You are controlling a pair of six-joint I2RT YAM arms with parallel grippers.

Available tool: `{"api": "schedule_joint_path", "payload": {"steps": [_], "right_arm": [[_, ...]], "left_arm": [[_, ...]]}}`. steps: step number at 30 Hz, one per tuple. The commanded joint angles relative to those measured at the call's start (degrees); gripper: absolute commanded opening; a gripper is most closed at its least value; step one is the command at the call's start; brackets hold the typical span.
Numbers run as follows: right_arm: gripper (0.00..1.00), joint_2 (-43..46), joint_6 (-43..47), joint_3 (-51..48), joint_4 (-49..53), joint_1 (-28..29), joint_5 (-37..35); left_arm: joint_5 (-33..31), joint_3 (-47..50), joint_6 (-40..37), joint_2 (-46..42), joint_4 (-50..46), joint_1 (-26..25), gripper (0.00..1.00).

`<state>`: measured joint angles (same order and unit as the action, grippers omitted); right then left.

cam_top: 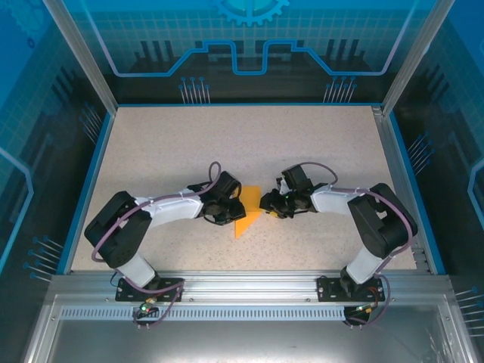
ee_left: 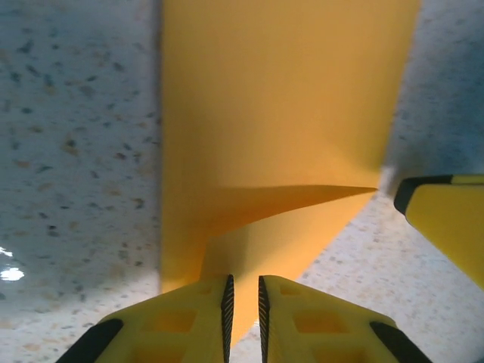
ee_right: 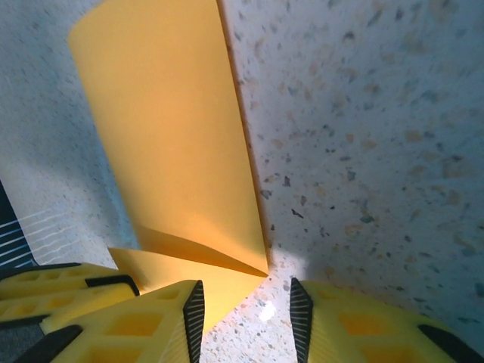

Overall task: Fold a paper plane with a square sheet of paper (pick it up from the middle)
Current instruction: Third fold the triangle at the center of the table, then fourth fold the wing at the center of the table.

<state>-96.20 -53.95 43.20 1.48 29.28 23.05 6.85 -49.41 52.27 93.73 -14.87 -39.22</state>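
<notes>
The orange paper [cam_top: 248,206] lies flat on the table between my two grippers, folded into an angular shape with a point toward the near edge. In the left wrist view the paper [ee_left: 280,113] shows a diagonal crease with a slightly lifted flap. My left gripper [ee_left: 243,291] rests over its near corner, jaws drawn to a thin slit, gripping nothing I can see. My right gripper [ee_right: 243,302] is open at the paper's [ee_right: 166,136] right corner, with its left pad over the paper's edge. Seen from above, the left gripper [cam_top: 229,208] and right gripper [cam_top: 267,206] flank the sheet.
The speckled beige table [cam_top: 227,144] is bordered by a blue rim and metal frame posts. A right fingertip [ee_left: 446,219] shows in the left wrist view, and the left gripper's fingers [ee_right: 60,291] show in the right wrist view.
</notes>
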Motion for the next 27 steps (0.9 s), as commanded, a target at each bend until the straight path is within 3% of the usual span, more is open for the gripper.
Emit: {"api": "schedule_joint_path", "payload": {"steps": [1,13,27], "right_arm": [[0.38,-1.8,0.0,1.6,0.4,1.1,1.2],[0.36,-3.5,-1.7,2.6,-5.0,2.2,3.5],[0.34,-4.4,1.2,5.3,-3.9,1.5,4.6]], "left_arm": [[-1.3,-1.3,-1.4,2.2,-2.2,0.8,0.21],[-1.2,-0.2,-1.9,4.1,-2.3,0.9,0.19],[-1.2,0.4,-2.9,2.6,-2.0,0.8,0.2]]}}
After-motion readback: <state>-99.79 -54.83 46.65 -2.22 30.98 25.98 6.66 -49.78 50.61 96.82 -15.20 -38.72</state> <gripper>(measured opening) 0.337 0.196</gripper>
